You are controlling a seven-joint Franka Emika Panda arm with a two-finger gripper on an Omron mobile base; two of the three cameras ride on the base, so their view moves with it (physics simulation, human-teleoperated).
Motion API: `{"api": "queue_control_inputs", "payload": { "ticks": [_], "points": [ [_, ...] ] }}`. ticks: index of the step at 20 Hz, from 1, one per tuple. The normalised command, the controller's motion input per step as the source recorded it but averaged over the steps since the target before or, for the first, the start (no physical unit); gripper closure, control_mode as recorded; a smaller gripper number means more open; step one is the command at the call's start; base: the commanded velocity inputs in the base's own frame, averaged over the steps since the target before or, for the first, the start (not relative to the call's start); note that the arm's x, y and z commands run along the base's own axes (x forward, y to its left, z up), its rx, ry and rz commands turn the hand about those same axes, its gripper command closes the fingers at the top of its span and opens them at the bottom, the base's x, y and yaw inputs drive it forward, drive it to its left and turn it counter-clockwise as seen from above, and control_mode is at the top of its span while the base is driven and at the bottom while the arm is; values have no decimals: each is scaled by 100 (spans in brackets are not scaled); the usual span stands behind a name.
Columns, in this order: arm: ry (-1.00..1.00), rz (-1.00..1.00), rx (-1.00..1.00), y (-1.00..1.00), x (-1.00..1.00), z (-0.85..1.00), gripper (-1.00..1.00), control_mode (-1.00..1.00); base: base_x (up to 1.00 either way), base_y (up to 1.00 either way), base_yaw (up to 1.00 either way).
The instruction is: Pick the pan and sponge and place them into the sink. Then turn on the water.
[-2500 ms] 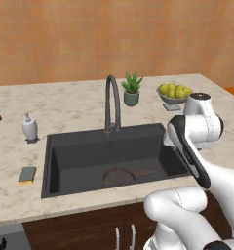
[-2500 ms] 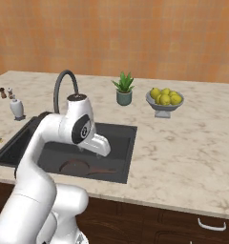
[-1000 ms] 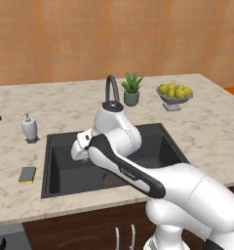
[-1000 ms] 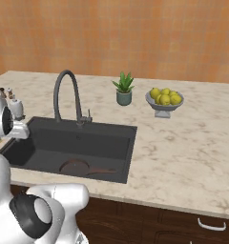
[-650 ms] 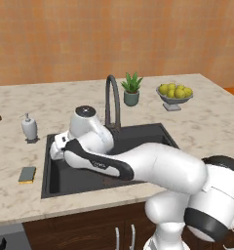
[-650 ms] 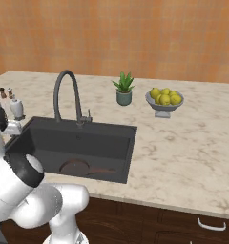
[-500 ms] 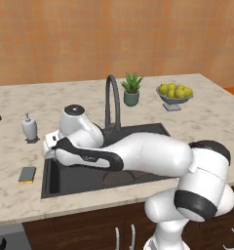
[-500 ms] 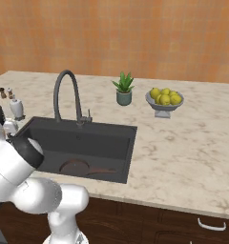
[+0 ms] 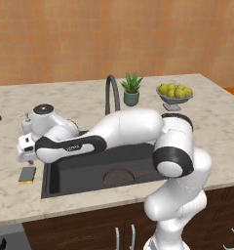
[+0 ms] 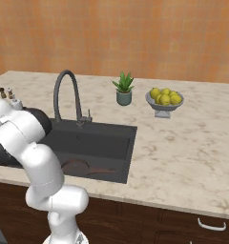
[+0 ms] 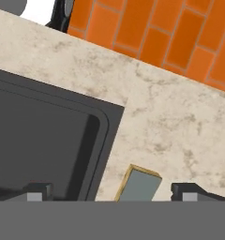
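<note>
While the sponge is not yet lifted, the scene is recorded view by view as follows.

Left base view, pan: the pan (image 9: 120,176) is seen lying on the floor of the sink (image 9: 60,180), handle toward the right; that half of the placing is judged done.
Left base view, sponge: the sponge (image 9: 27,174) is found flat on the counter (image 9: 21,205), just beside the sink's left rim, grey-green face up.
Left base view, gripper: the gripper (image 9: 27,157) is held low over the counter, just above the sponge, the arm being stretched leftward across the basin; this is judged a lining-up for the pick.
Right base view, faucet: the faucet (image 10: 66,95) is seen upright behind the basin, no water running; it is judged to be left for last.
Right base view, pan: the pan (image 10: 77,167) is confirmed inside the sink (image 10: 111,143).
Hand view, sponge: the sponge (image 11: 137,183) is framed between the two fingertips (image 11: 38,191), beside the sink (image 11: 44,131) corner.
Hand view, pincer: the jaws are seen standing wide apart, nothing being held.
</note>
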Motion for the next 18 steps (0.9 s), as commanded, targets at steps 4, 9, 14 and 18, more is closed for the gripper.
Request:
{"api": "queue_control_inputs", "payload": {
  "ticks": [4, 9, 14, 18],
  "points": [
    [-15, 0, 2, 0, 0, -21, -100, -100, 0, 0, 0],
    [-5, -1, 8, 7, 0, -27, -100, -100, 0, 0, 0],
    [0, -10, 12, 11, 0, -22, -100, -100, 0, 0, 0],
    [9, -14, 4, 18, 3, 0, -100, -100, 0, 0, 0]
  ]
}}
